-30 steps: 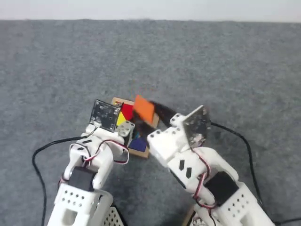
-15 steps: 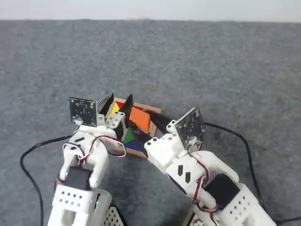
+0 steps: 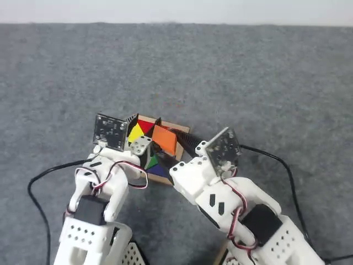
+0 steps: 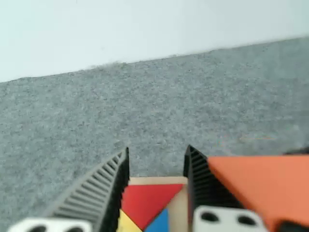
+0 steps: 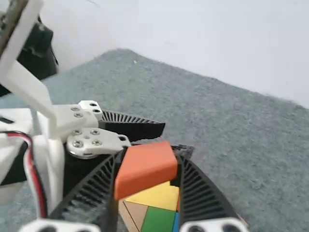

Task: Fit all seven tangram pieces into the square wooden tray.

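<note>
- The tray (image 3: 176, 128) lies on the grey mat (image 3: 248, 83), just in front of both arms and between them.
- The right gripper (image 3: 165, 141) is clenched on the orange piece (image 3: 165, 139), with one black finger on each side of it.
- In the right wrist view the orange piece (image 5: 145, 166) sits tilted between the fingers (image 5: 91, 193), above the yellow piece (image 5: 154, 197) and the green piece (image 5: 159, 217). I cannot tell whether it touches them.
- From the high view, the orange piece covers the tray's right part, near the far right corner.
- The left gripper (image 3: 145, 120) is released. Its fingers stand apart with nothing between them, over the tray's far edge.
- In the left wrist view the left gripper (image 4: 157, 188) frames the red piece (image 4: 149, 198) and a strip of bare tray (image 4: 159, 181). The orange piece (image 4: 260, 186) is just beside one finger (image 4: 203, 188).
- The red piece (image 3: 146, 126) lies in the tray against the far edge, and the yellow piece (image 3: 135, 132) is next to it on the left side.
- The green piece (image 3: 151, 162) and the blue piece (image 3: 160, 170) lie in the tray's near part, partly hidden by the arms.
- In the right wrist view the left gripper (image 5: 130, 128) sits just behind the orange piece.
- A black cable (image 3: 276, 157) curves over the mat to the right of the right arm.
</note>
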Tool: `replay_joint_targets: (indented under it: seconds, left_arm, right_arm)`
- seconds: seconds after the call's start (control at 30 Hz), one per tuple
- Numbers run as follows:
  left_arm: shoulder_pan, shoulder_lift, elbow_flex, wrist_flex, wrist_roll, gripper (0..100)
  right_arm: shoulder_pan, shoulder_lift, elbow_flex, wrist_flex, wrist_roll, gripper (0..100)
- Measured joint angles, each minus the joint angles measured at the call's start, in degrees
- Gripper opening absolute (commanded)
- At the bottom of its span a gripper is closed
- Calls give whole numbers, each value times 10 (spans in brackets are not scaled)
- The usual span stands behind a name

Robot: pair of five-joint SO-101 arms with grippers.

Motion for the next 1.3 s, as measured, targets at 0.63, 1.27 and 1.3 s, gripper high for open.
replay_joint_targets:
  seconds: [0.63, 1.27, 1.3]
  left_arm:
    - [-41, -1, -57, 21, 49, 181]
    - [-232, 0, -47, 21, 35, 181]
    - [-239, 0, -47, 21, 35, 181]
  right_arm:
    - [-30, 37, 11, 25, 40, 9]
    - [41, 295, 9, -109, 101, 12]
    - [47, 302, 4, -109, 105, 27]
